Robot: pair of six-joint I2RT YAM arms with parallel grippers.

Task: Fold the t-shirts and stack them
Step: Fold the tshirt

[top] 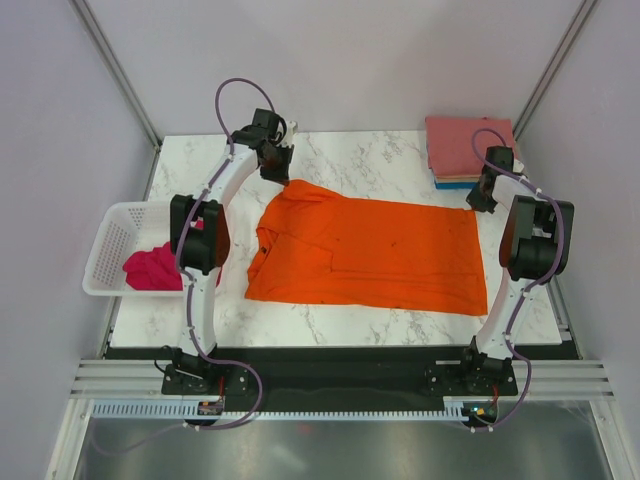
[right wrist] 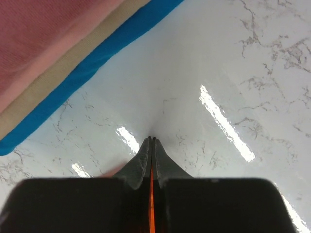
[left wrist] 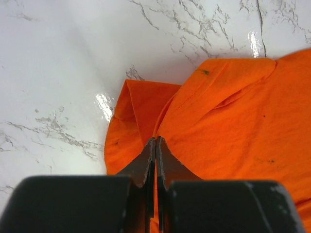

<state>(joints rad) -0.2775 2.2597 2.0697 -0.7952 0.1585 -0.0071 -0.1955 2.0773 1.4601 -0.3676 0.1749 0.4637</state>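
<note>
Left pincer [left wrist: 155, 141] and right pincer [right wrist: 151, 140] each clench the soft, creased orange t-shirt [top: 370, 250] on the glossy marble table [top: 350, 160].

The flat t-shirt [top: 370, 255] is coloured orange, the bunched t-shirt [top: 150, 268] magenta. The folded stack [top: 468, 145] is banded pink, peach, blue. The table [top: 380, 160] is veined grey on white.

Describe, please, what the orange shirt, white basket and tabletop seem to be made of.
The orange shirt: soft matte cloth, creased with stitched hems. The white basket: probably rigid plastic, lattice walls. The tabletop: glossy white, grey-veined, with glare; marble or a marble-look laminate.
</note>
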